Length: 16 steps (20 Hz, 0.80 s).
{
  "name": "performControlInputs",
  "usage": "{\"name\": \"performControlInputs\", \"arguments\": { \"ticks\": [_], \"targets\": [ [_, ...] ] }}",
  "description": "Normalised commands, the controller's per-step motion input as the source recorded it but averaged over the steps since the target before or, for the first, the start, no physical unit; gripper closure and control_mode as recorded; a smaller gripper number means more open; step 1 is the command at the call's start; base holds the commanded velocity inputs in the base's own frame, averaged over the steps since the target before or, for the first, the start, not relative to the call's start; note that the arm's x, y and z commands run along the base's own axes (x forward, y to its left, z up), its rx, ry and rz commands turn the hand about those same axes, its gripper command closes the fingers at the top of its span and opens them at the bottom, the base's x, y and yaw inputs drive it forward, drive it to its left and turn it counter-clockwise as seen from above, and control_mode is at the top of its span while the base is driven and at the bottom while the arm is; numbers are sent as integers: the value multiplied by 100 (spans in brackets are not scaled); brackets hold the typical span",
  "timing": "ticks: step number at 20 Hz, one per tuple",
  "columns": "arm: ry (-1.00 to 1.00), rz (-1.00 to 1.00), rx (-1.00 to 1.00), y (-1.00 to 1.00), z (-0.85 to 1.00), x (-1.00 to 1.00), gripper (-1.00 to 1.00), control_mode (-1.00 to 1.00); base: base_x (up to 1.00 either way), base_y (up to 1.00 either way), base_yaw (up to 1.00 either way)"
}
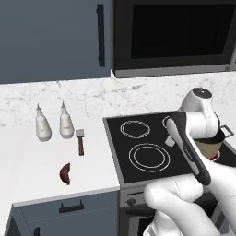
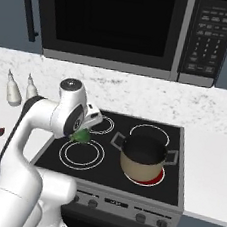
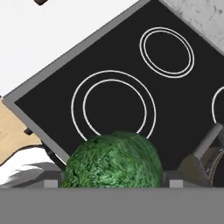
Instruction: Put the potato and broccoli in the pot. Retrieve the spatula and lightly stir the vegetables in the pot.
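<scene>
Your end effector (image 2: 83,132) hangs above the front left burner (image 2: 82,153) of the stove (image 2: 173,193), and the pot (image 2: 141,162) sits to its right on the front right burner, rim up and mouth open, near but clearly apart. That sideways gap is what your next move turns on: carry across to the right until you are over the dark interior, then let go. With one arm on the rig, there is no choice of side to make.

The jaws stand wide, yet they are not free: the broccoli (image 3: 114,161) sits between the finger tips in the hand view, its bumpy green crown bulging up from the grip, and in the right base view a green lump shows just under the hand. You have it held, from what shows.

The potato (image 1: 65,173) lies well off to the left on the white table (image 1: 27,161), its long axis running roughly front to back, slightly curved. The spatula (image 1: 80,141) lies just beyond it, handle toward you, blade toward the wall, beside two white bottles (image 1: 54,123)
</scene>
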Motion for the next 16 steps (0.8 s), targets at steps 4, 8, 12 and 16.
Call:
{"name": "performControlInputs", "arguments": {
  "ticks": [4,8,12,16],
  "targets": [
    [0,-12,12,-100,17,6,100,-100,0,0,0],
    [0,-17,7,-100,2,36,100,-100,0,0,0],
    [0,-17,5,-100,0,47,100,-100,0,0,0],
    [3,-15,6,-98,-3,59,100,-100,0,0,0]
  ]
}}
